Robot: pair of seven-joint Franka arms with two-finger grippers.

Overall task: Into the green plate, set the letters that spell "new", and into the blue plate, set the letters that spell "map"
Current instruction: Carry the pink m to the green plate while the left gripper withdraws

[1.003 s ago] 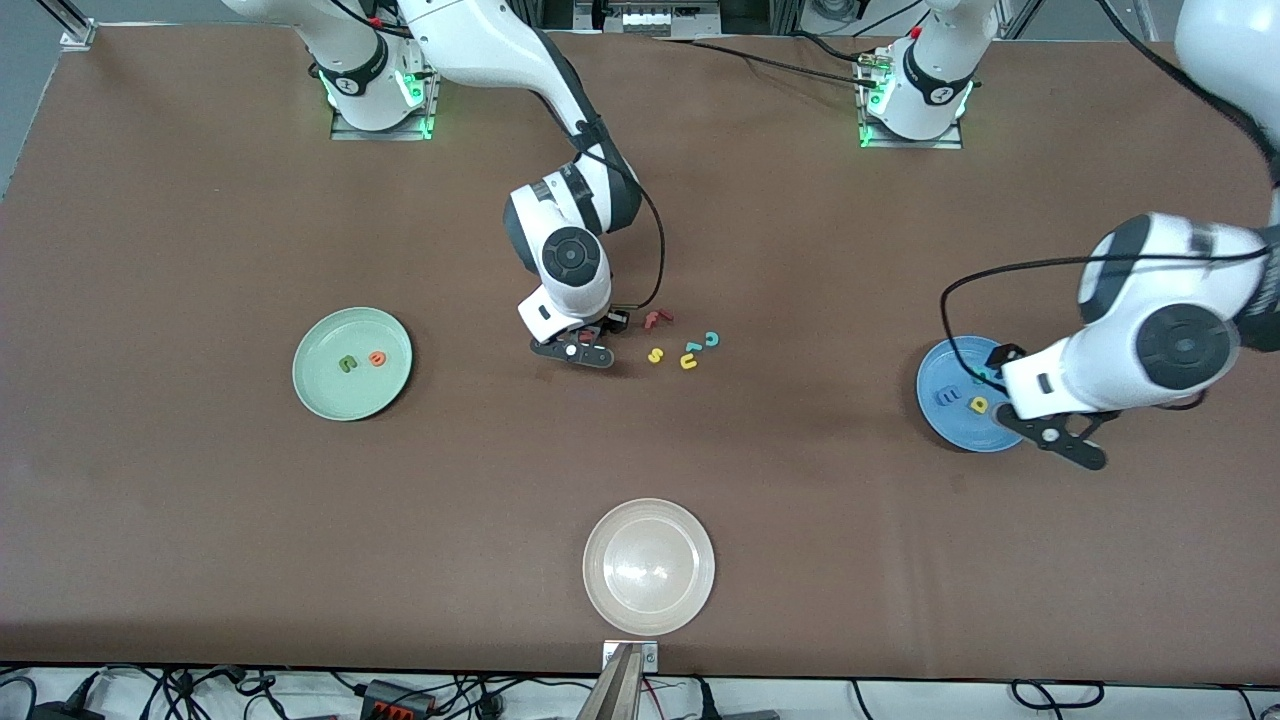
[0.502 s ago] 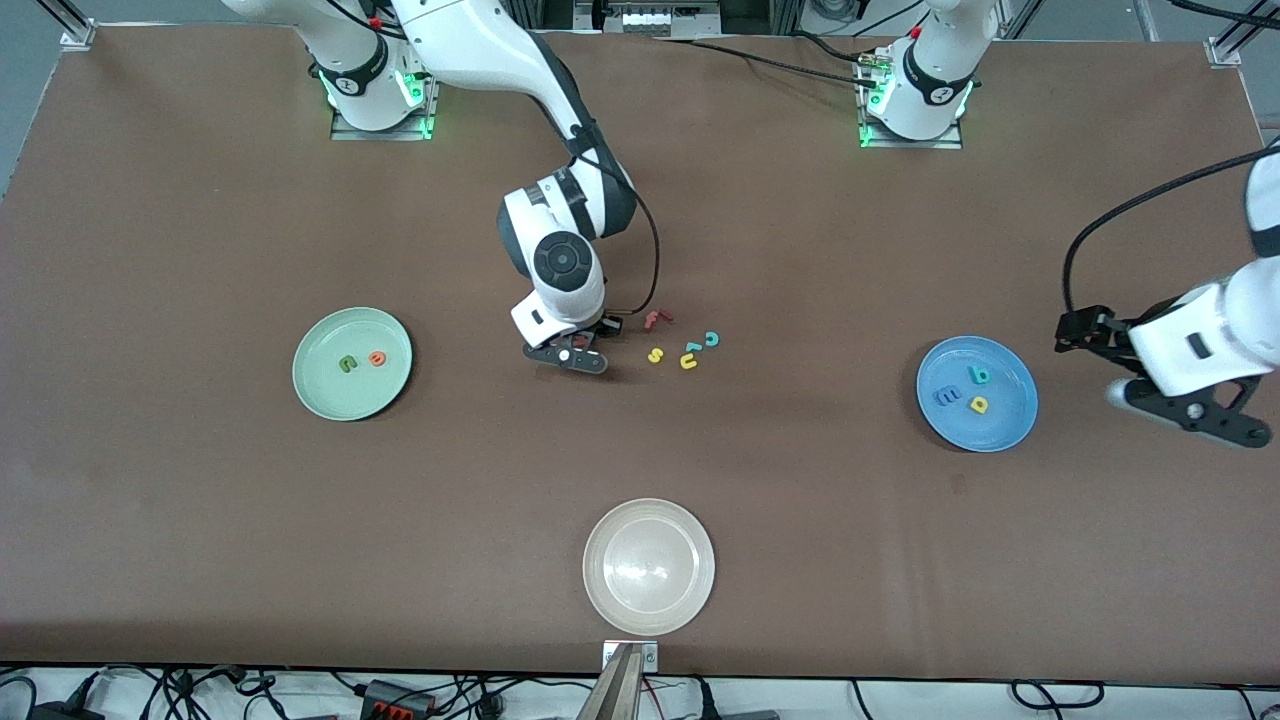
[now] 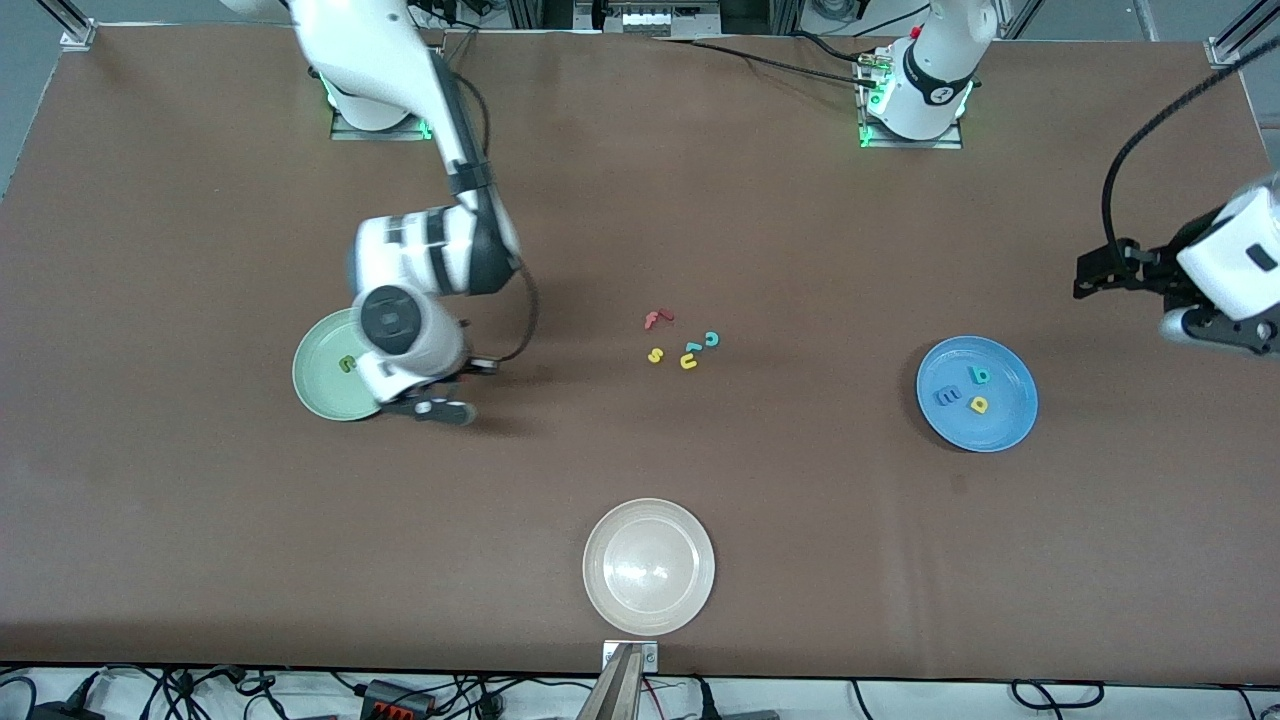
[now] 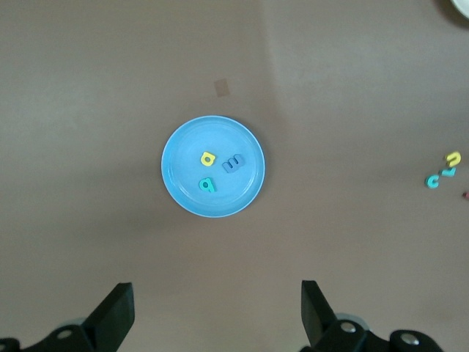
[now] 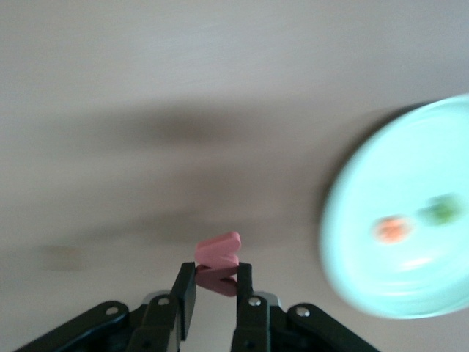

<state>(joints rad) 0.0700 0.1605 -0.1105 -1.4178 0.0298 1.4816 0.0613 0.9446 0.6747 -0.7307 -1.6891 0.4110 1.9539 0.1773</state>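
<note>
My right gripper (image 3: 437,406) hangs over the table just beside the green plate's (image 3: 318,392) edge, on the side toward the middle of the table. It is shut on the pinkish-red "w" (image 5: 218,258), pinched between both fingers. In the right wrist view the green plate (image 5: 366,257) holds the orange "e" (image 5: 391,229) and the dark green "n" (image 5: 440,209). The blue plate (image 3: 1008,425) holds the blue "m" (image 3: 946,397), teal "a" (image 3: 981,375) and yellow "p" (image 3: 979,404). My left gripper (image 4: 212,317) is open and empty, raised beside the blue plate (image 4: 179,172) at the left arm's end of the table.
A whitish-beige plate (image 3: 648,566) sits near the front camera's edge. Loose letters lie mid-table: a red "f" (image 3: 657,319), yellow "s" (image 3: 655,354), yellow "u" (image 3: 689,361) and teal "c" (image 3: 711,339).
My right gripper shut on the "w" at the letter pile and carried it to the green plate's edge. The left arm drew back from over the blue plate.
</note>
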